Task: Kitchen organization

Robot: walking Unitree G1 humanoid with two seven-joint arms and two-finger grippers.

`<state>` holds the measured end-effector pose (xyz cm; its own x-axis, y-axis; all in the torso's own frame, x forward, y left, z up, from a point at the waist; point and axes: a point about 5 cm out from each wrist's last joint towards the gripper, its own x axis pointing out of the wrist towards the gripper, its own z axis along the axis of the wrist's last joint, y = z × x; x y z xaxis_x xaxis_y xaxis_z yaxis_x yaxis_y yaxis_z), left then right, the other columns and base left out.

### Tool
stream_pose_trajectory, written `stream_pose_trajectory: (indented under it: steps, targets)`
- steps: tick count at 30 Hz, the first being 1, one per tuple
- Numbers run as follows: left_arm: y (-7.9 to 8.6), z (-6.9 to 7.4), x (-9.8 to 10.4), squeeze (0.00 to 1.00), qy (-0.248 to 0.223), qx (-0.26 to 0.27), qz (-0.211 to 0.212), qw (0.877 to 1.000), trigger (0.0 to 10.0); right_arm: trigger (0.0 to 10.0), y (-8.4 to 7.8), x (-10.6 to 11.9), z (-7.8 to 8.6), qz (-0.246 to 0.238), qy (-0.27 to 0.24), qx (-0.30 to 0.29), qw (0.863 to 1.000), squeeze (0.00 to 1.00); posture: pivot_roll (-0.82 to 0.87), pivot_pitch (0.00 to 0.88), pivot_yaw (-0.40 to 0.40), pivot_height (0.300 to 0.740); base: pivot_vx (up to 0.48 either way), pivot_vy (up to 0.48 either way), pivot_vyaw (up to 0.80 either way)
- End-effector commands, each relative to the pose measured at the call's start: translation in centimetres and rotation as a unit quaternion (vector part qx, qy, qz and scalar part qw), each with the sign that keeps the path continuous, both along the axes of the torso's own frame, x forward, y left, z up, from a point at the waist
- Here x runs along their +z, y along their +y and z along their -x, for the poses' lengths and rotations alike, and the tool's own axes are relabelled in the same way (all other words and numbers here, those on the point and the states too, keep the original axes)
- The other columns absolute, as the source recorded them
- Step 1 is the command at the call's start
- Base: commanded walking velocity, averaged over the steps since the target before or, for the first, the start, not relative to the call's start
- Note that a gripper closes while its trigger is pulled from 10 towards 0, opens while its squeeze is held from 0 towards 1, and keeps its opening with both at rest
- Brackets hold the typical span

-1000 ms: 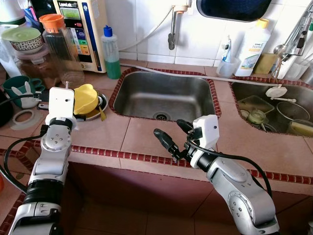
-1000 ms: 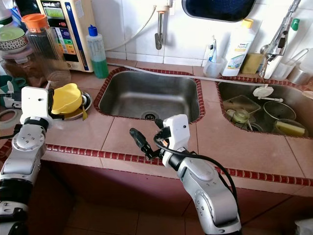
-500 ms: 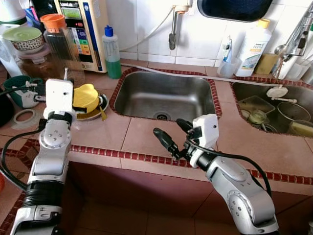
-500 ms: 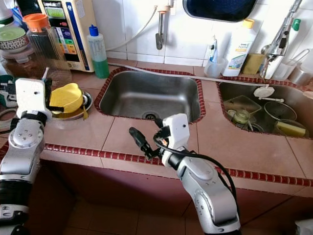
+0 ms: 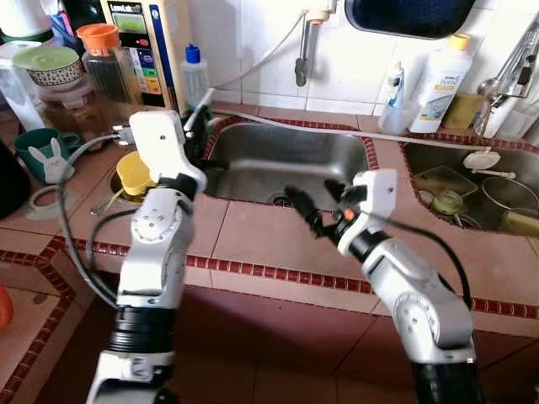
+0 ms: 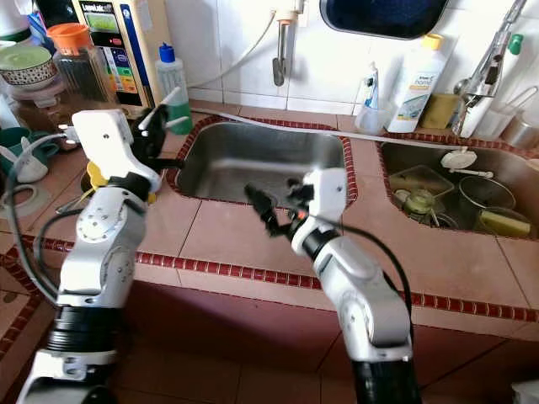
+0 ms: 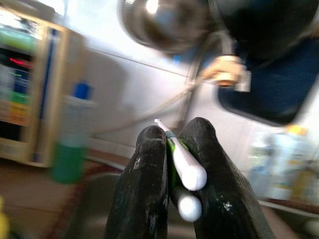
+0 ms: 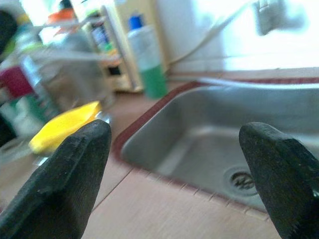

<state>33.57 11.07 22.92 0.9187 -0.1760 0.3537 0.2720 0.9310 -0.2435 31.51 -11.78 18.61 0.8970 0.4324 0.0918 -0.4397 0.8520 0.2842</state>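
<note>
Between the pinched fingers of the left gripper (image 7: 169, 199) sits a white-handled utensil (image 7: 182, 159), long axis along them, the sink (image 5: 278, 164) just beyond, while the right gripper (image 5: 316, 206) hangs spread and empty.

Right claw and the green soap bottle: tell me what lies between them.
In the right eye view, the left sink basin lies between the right claw and the green soap bottle, with the left claw beside the bottle.
</note>
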Motion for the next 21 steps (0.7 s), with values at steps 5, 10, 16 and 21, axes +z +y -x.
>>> stream_pose_trajectory:
  steps: [5,10,16,21]
  targets:
    - [-2.2,1.1,-0.1,0.0,0.022,-0.079,0.067,0.994,10.0,10.0,-1.8,1.2,-2.3,-0.078,0.011,-0.062,0.995,0.0,0.03,0.002,0.001,0.74,0.0,0.0,0.0]
    - [-3.1,1.5,-0.2,0.0,0.056,-0.133,0.144,0.979,10.0,10.0,-1.4,1.2,-3.6,-0.185,0.06,-0.058,0.979,0.0,0.04,0.003,0.001,0.74,0.0,0.0,0.0]
    - [-3.6,1.6,0.2,0.0,0.064,-0.169,0.193,0.964,10.0,10.0,-0.1,0.8,-4.3,-0.301,0.12,-0.044,0.945,0.0,0.04,0.005,-0.001,0.74,0.0,0.0,0.0]
    - [-3.9,1.7,0.2,0.0,0.074,-0.187,0.193,0.96,10.0,10.0,1.2,0.3,-4.5,-0.309,0.141,-0.036,0.94,0.0,0.05,0.009,-0.004,0.74,0.0,0.0,0.0]
